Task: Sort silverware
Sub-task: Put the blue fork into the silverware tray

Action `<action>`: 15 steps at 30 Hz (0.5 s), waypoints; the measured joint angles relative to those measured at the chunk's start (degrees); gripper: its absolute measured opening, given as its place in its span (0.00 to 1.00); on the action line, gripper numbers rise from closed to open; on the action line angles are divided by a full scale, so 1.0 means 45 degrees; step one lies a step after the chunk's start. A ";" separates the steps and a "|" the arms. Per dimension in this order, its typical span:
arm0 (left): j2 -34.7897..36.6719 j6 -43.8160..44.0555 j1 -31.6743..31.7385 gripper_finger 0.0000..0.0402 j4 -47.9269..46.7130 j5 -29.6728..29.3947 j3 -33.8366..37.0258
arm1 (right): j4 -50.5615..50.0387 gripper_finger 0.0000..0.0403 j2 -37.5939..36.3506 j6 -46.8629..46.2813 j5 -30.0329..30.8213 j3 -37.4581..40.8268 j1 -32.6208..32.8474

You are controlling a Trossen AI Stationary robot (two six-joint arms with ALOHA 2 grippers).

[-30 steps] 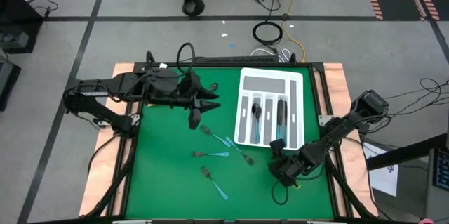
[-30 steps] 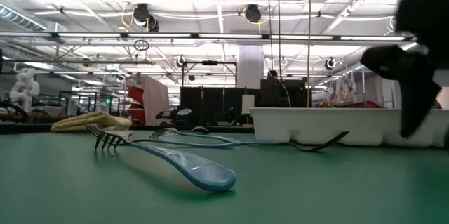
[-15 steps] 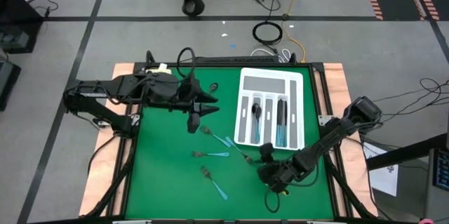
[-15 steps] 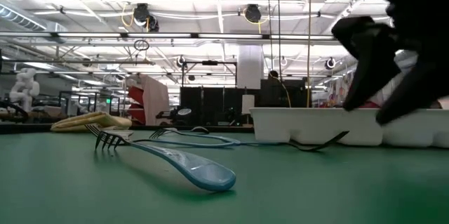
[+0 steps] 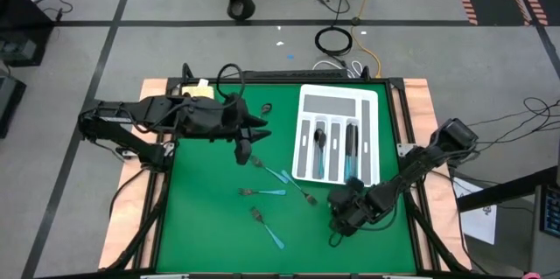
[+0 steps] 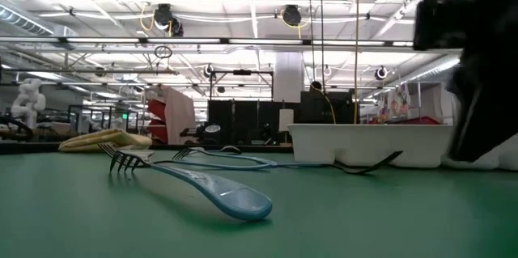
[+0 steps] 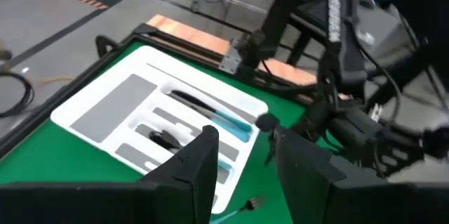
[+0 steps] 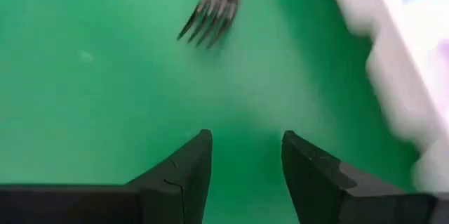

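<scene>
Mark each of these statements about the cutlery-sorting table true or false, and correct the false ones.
1. Four forks lie loose on the green mat. True: one fork sits near the middle, with the others close by.
2. The white tray is empty. False: several pieces already lie in its slots.
3. The right hand holds a fork. False: its fingers are open with nothing between them, above the mat near the tray's front corner.
4. The left hand is open and holds nothing. True: it is above the mat, left of the tray.
5. A yellow cloth lies at the mat's far left corner. True.
</scene>
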State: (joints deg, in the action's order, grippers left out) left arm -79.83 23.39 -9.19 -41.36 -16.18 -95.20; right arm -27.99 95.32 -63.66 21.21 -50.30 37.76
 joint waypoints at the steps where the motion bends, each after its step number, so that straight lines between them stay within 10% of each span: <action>1: 0.0005 0.0271 0.0000 0.35 0.0019 -0.0176 -0.0005 | 0.0119 0.40 -0.0096 -0.1607 -0.0386 0.0000 0.0156; 5: 0.0005 0.1328 0.0041 0.35 0.0077 -0.0849 -0.0005 | 0.1663 0.40 -0.0211 -0.6643 -0.0844 0.0000 0.0894; 15: 0.0135 0.3005 0.0146 0.35 0.1582 -0.1142 -0.0010 | 0.1441 0.40 0.0006 -1.3305 0.4190 0.0015 0.0995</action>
State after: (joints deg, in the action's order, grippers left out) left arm -79.23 36.91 -8.53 -34.24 -21.31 -95.24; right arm -21.50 95.34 -123.54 40.06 -50.24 42.24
